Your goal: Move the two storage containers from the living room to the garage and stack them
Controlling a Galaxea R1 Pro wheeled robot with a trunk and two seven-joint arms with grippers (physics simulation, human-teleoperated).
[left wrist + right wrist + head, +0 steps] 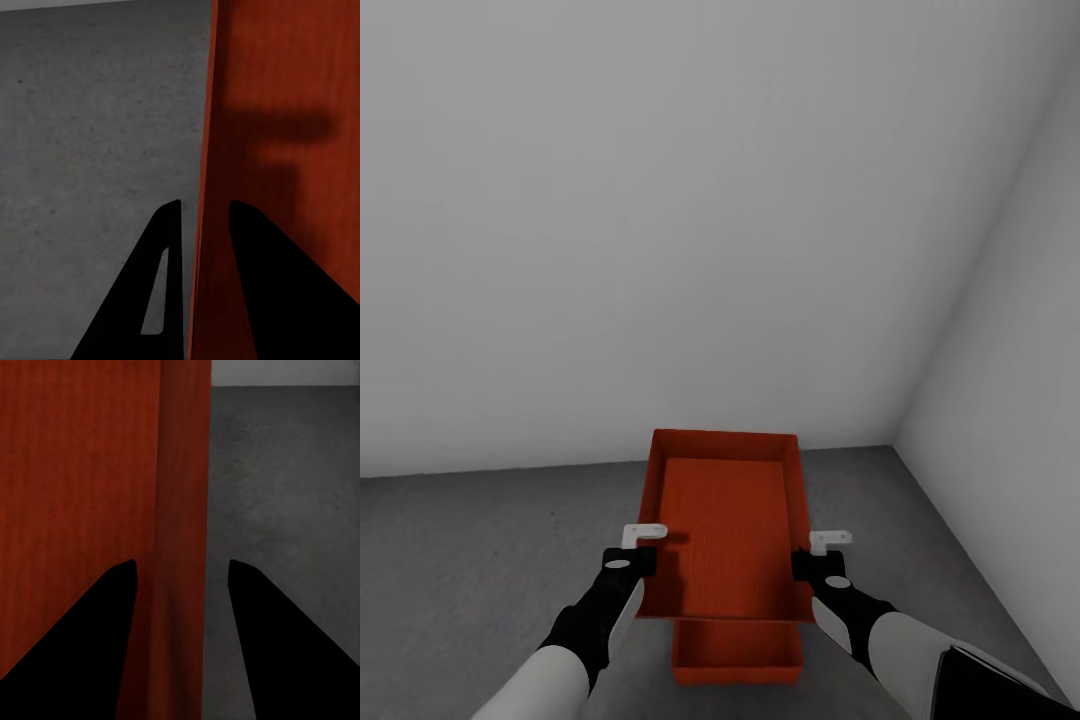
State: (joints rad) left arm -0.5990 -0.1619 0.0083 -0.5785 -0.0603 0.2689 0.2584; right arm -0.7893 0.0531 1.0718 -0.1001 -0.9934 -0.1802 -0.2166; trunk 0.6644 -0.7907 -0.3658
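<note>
I hold one orange-red storage container (pixel 725 520) in the air between both grippers, over the garage's dark grey concrete floor (pixel 480 560). My left gripper (pixel 650 545) is shut on its left wall, which stands between the black fingers in the left wrist view (pixel 204 210). My right gripper (pixel 812 555) is shut on the right wall, also seen in the right wrist view (pixel 182 564). The other storage container (pixel 737 648) rests on the floor directly below, with its near end showing under the held one.
A plain white wall (pixel 660 250) rises just beyond the containers. A second white wall (pixel 1010 400) meets it in a corner at the right. Bare concrete stretches to the left of the containers.
</note>
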